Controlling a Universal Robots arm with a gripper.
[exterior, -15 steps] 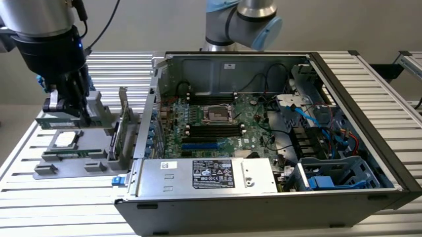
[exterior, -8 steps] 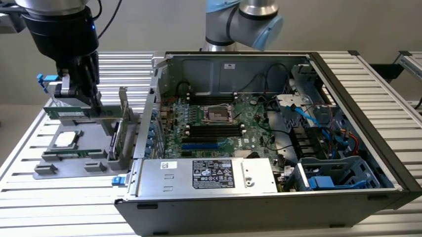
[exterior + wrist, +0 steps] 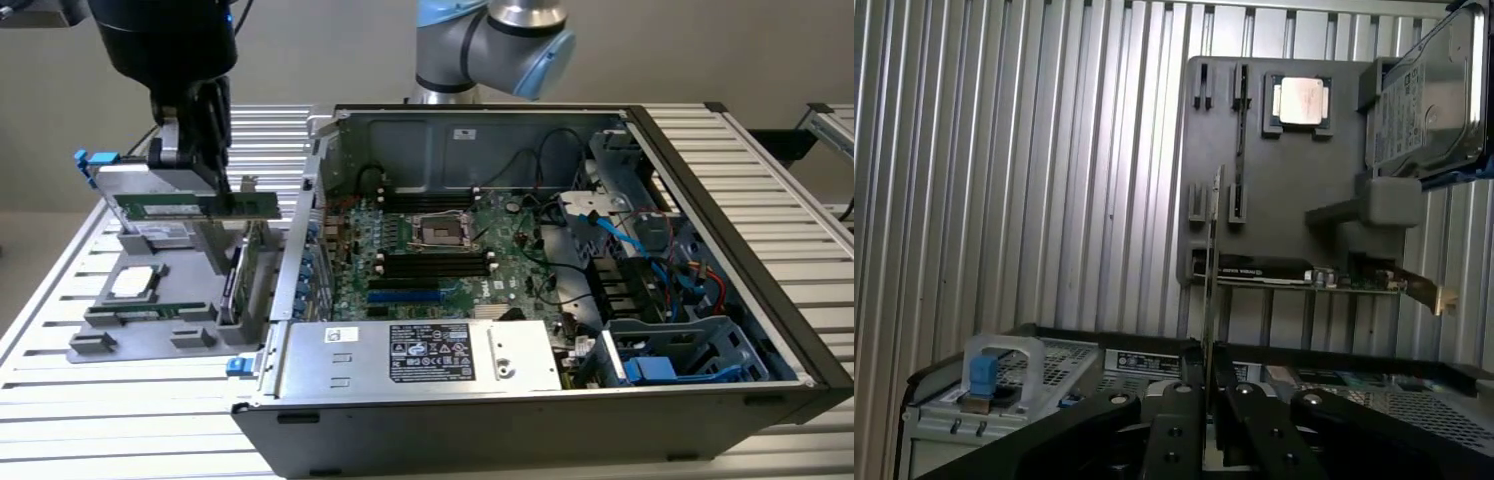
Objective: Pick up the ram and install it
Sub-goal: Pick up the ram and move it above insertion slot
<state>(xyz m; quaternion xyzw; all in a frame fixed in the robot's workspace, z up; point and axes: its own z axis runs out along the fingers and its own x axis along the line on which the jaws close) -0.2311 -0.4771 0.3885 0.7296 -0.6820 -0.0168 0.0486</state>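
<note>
Black two-finger gripper (image 3: 214,188) pinches thin green ram stick (image 3: 160,207) | I read its long axis level | outside open black computer case (image 3: 534,440), on the exterior view's left.

Ram (image 3: 1212,250): the wrist view has it edge-on, a thin line, so the chip and label faces can't be seen. Its near end is buried between the gripper (image 3: 1207,365) fingers (image 3: 1174,425), themselves cut off by the picture's edge. Hard drive (image 3: 1424,95) is clipped at the corner, label print unreadable. Computer case (image 3: 1454,375) is partly masked by the fingers.

Exterior view: robot arm (image 3: 494,35) is cropped at the top edge, and the case front runs off the bottom. Power supply label (image 3: 431,352) is too small to read. Grey parts tray (image 3: 100,320) is partly hidden behind the ram.
</note>
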